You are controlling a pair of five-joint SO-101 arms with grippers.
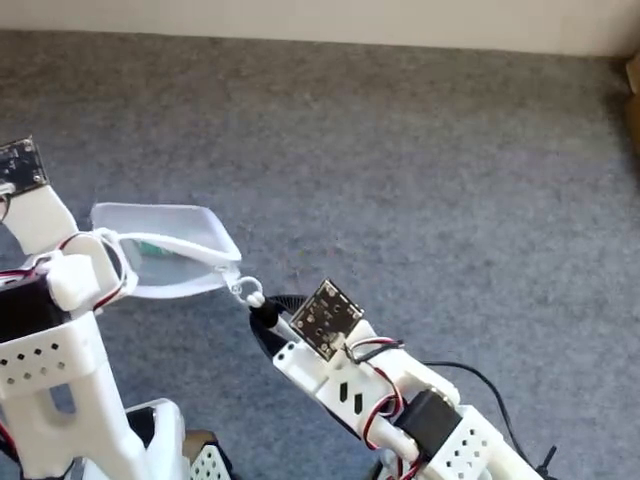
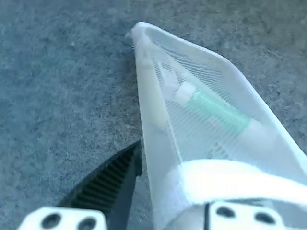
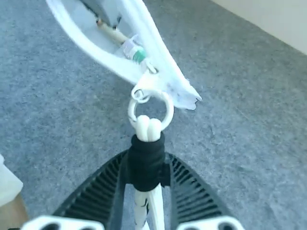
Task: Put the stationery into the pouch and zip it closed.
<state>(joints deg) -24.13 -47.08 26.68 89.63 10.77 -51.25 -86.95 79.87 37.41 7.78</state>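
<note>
A white mesh pouch point(image 1: 165, 250) is held off the grey surface between my two arms. Inside it lies a green-and-white pen point(image 2: 216, 112), which I also see through the open mouth of the pouch point(image 3: 158, 62) as the pen point(image 3: 122, 43). My left gripper point(image 1: 105, 265) is opening at the pouch's left end; one black finger point(image 2: 110, 182) shows beside the mesh. My right gripper point(image 1: 262, 318) is shut on the black bead of the zipper pull point(image 3: 146, 163), whose white ring point(image 3: 150, 108) hangs from the slider at the pouch's right corner.
Grey carpet-like surface point(image 1: 420, 180) stretches all around, open behind and to the right of the pouch. A pale wall point(image 1: 400, 20) runs along the back, a wooden edge point(image 1: 634, 100) sits far right, and a black cable point(image 1: 480, 380) trails by the right arm.
</note>
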